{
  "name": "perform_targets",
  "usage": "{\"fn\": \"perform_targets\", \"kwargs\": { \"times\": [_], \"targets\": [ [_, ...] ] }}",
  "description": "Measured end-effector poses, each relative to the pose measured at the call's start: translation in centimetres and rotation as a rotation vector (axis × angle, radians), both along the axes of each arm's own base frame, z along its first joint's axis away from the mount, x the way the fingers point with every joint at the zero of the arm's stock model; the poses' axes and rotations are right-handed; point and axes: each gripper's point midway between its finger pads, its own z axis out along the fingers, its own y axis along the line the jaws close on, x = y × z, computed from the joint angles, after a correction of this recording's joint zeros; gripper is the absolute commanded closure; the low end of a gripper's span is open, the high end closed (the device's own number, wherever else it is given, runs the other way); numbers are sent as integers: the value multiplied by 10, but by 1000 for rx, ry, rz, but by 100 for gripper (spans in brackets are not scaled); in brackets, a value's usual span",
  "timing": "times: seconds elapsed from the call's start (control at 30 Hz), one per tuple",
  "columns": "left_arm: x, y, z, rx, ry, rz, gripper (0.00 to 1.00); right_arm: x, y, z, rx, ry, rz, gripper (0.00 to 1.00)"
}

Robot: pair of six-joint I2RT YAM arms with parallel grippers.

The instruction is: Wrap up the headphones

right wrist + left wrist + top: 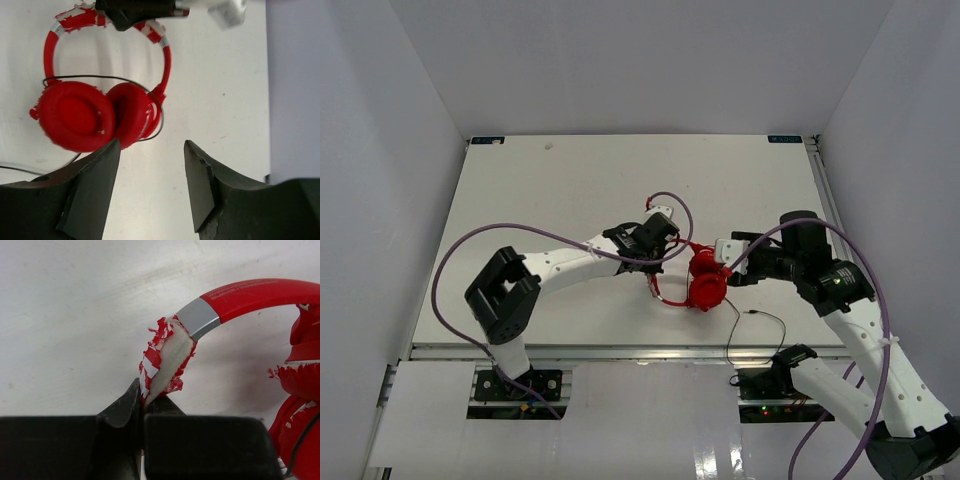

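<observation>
Lying right of centre on the table (550,190), nearer its near edge than its far one, are the headphones (705,282). The left gripper (142,402) is clamped on the worn padded crown of the headband (250,294). The right gripper (150,182) stands released and holds nothing, its jaws spread just beside the ear cups (75,116) on the side toward the right edge.

Long axis: from the pinched crown, the band runs toward the right edge and down to the cups, which rest folded together. The right arm is the nearer to the cups and to the loose cable (100,77).

Judgement: the next wrap depends on the right gripper reaching the slack that trails toward the near edge.

Not determined: one turn appears to circle the cups. The plug end lies on the table to the right of the cups, and the crown is partly hidden by the left fingers.
</observation>
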Motion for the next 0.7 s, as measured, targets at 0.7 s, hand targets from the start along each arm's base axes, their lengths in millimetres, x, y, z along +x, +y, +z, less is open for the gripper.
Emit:
{"fn": "perform_targets", "kwargs": {
  "times": [0.7],
  "targets": [
    [-14, 32, 121, -333, -166, 101, 100, 24, -10, 4, 573, 643, -210, 10]
  ]
}}
